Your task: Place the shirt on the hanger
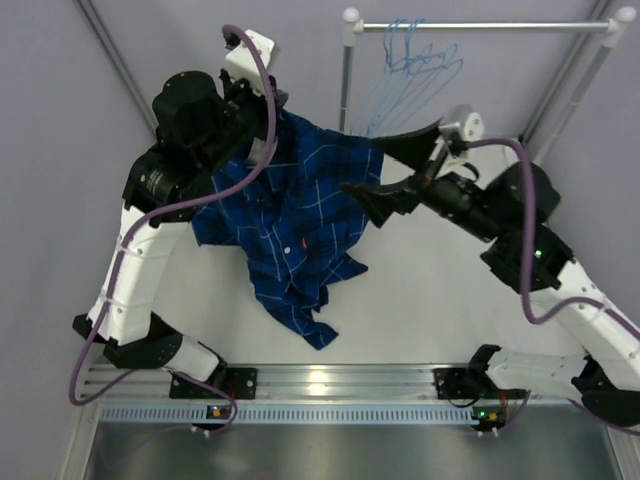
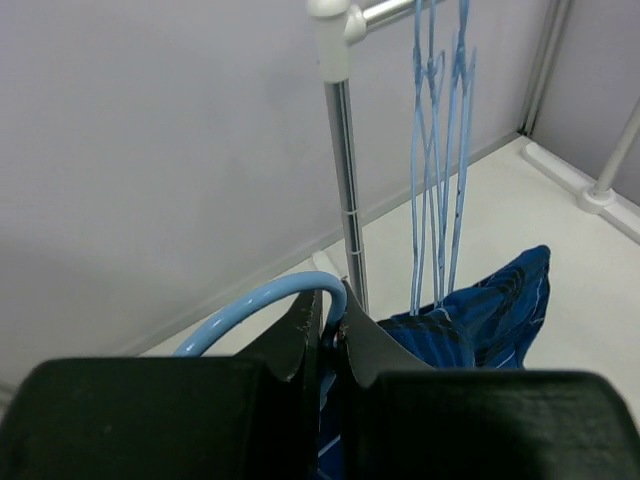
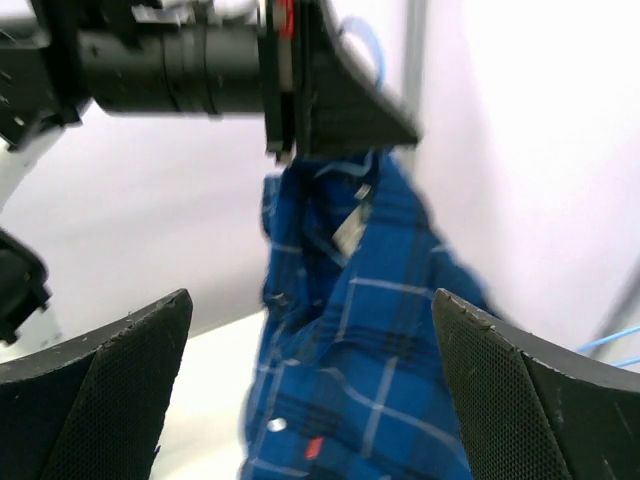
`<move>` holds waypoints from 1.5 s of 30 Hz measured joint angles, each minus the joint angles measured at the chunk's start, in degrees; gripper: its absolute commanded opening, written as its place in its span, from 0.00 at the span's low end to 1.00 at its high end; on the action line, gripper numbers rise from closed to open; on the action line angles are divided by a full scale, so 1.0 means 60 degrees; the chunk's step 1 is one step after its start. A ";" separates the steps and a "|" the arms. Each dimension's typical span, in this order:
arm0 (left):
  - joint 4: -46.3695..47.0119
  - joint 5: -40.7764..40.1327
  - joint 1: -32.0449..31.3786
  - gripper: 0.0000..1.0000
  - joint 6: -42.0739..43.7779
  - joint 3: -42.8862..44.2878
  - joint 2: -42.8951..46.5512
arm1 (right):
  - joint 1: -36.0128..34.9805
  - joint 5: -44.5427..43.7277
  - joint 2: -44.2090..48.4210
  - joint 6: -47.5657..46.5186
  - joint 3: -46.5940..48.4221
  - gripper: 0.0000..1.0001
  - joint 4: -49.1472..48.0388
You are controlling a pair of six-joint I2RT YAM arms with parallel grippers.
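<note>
The dark blue plaid shirt (image 1: 290,215) hangs from the raised left gripper (image 1: 266,100), and its lower end trails onto the table. In the left wrist view the left gripper (image 2: 331,302) is shut on the pale-blue hook of the hanger (image 2: 255,302), with shirt cloth (image 2: 490,305) below; the rest of the hanger is hidden by the shirt. My right gripper (image 1: 362,168) is open wide beside the shirt's right shoulder. In the right wrist view the gripper (image 3: 311,300) frames the shirt (image 3: 350,390) and its white neck label (image 3: 351,229), without touching it.
A metal clothes rail (image 1: 480,27) on a post (image 1: 346,90) stands at the back right, with several spare pale-blue hangers (image 1: 410,65) on it; they also show in the left wrist view (image 2: 440,150). Grey walls enclose the white table (image 1: 440,300).
</note>
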State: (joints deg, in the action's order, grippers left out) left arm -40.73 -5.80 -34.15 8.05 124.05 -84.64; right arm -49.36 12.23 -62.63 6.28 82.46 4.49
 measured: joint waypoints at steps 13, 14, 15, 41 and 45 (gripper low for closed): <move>-0.0492 0.0255 0.0000 0.00 0.0193 0.3111 -0.1104 | 0.0076 -0.1942 0.1086 -0.1137 -0.2707 1.00 0.0044; -0.0484 0.0113 0.0000 0.00 0.0182 0.3115 -0.1089 | 0.0069 -0.1810 0.1013 -0.0772 -0.3195 0.99 -0.0135; -0.0492 0.0000 0.0000 0.00 0.0160 0.3093 -0.1067 | 0.0015 -0.1683 0.0900 -0.0390 -0.3657 0.97 -0.0291; -0.0484 -0.1362 0.0018 0.00 -0.0437 0.2488 0.0208 | -0.2626 -0.6677 -0.8120 0.0707 0.0608 1.00 -0.4925; -0.0499 -0.1453 0.0018 0.00 -0.0350 0.2484 0.0182 | -0.2408 -0.7242 -0.6867 0.0874 -0.2062 0.99 -0.5304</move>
State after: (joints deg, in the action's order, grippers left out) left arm -43.72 -14.52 -34.04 5.96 138.96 -83.55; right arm -63.81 -31.22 -103.83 11.53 70.08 -27.33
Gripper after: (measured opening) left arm 0.088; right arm 0.993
